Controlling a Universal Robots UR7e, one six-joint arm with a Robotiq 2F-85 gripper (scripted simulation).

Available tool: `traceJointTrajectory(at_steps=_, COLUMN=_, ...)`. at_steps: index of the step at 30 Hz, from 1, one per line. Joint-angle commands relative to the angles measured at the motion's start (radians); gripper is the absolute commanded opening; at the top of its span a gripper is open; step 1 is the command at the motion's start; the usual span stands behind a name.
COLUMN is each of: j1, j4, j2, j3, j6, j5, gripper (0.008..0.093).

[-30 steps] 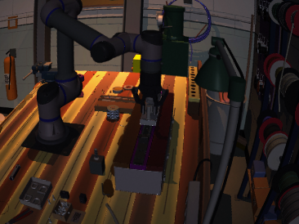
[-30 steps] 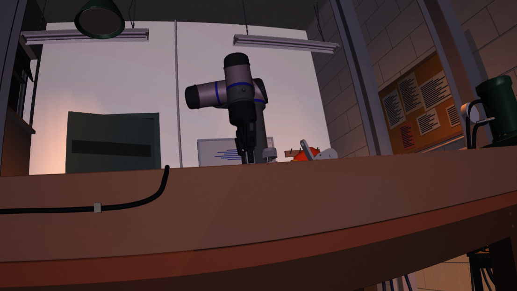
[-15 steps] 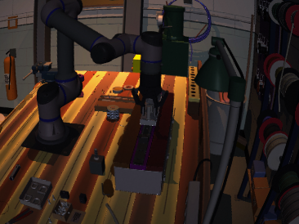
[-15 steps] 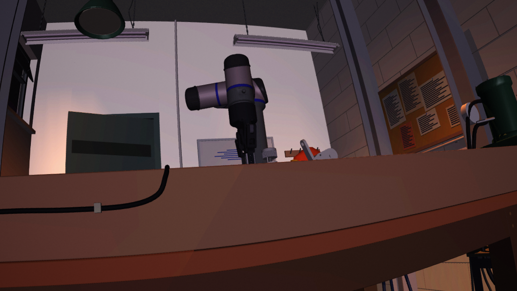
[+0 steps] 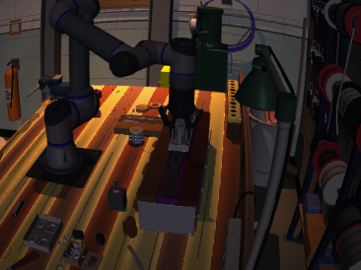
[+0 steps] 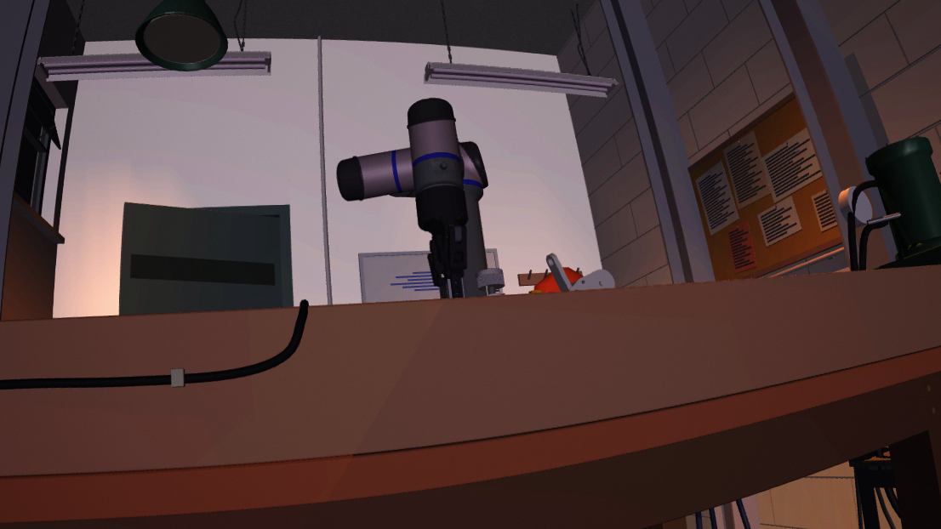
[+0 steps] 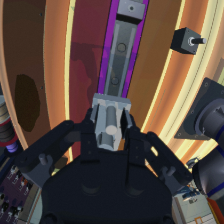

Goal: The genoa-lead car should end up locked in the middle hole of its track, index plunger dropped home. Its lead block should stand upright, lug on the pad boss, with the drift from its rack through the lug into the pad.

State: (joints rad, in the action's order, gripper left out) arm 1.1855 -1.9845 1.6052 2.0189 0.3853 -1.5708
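Note:
The far end of the track is hidden under my gripper (image 7: 110,117), which stands open astride the grey car (image 7: 111,114) without gripping it. The car (image 5: 178,139) sits at the far end of the purple-edged track (image 5: 171,178), and its round plunger knob (image 7: 111,130) points up between my fingers. Two index holes (image 7: 115,80) show in the track ahead of the car. From the second side camera the bench edge hides the track and my fingertips (image 6: 449,284). The lead block (image 6: 571,276) lies tilted on an orange pad behind the arm.
A grey end plate (image 5: 167,217) closes the track's near end. A black block with a pin (image 5: 117,197) stands left of the track, a knurled spool (image 5: 135,135) further back. A green lamp (image 5: 259,86) and its post rise at the bench's right edge.

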Motion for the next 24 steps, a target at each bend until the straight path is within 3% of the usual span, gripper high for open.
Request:
traceJointTrajectory(at_steps=1, j1=0.000, j4=0.000, j2=0.000, j3=0.000, j6=0.000, j5=0.000, gripper=0.0420)
traceJointTrajectory(at_steps=9, j1=0.000, j4=0.000, j2=0.000, j3=0.000, j6=0.000, j5=0.000, gripper=0.0420)
traceJointTrajectory(at_steps=24, j1=0.000, j4=0.000, j2=0.000, j3=0.000, j6=0.000, j5=0.000, gripper=0.0120)
